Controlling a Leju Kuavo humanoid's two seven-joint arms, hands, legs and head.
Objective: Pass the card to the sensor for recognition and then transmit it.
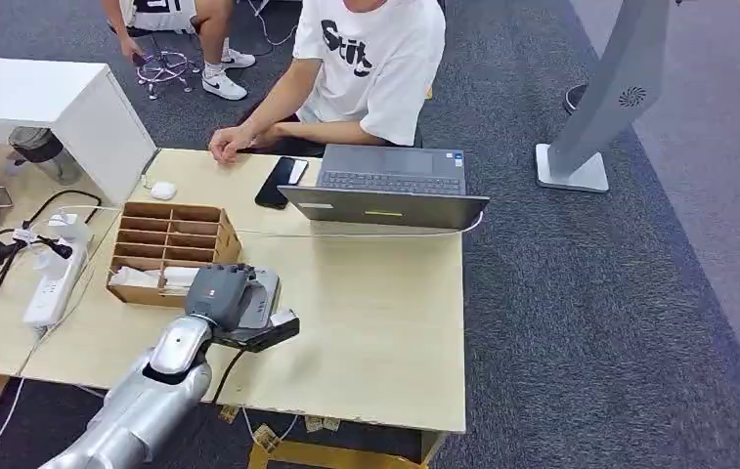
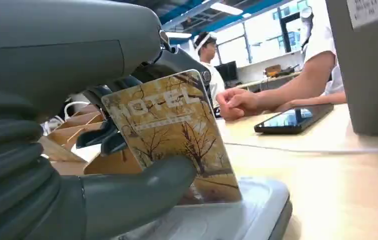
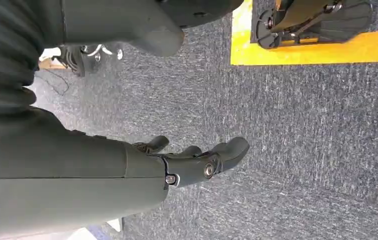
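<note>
Left hand (image 1: 217, 293) reaching over the table (image 1: 385, 322), pinching the card (image 2: 173, 135) upright above the sensor (image 2: 236, 215). Right hand (image 3: 196, 162) hanging, open, holding nothing. Open tabletop rightward.

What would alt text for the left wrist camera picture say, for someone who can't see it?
The robot's left hand holds a golden hotel card upright over a flat grey sensor on a wooden table. Beyond lie a black phone and a seated person's clasped hands.
</note>
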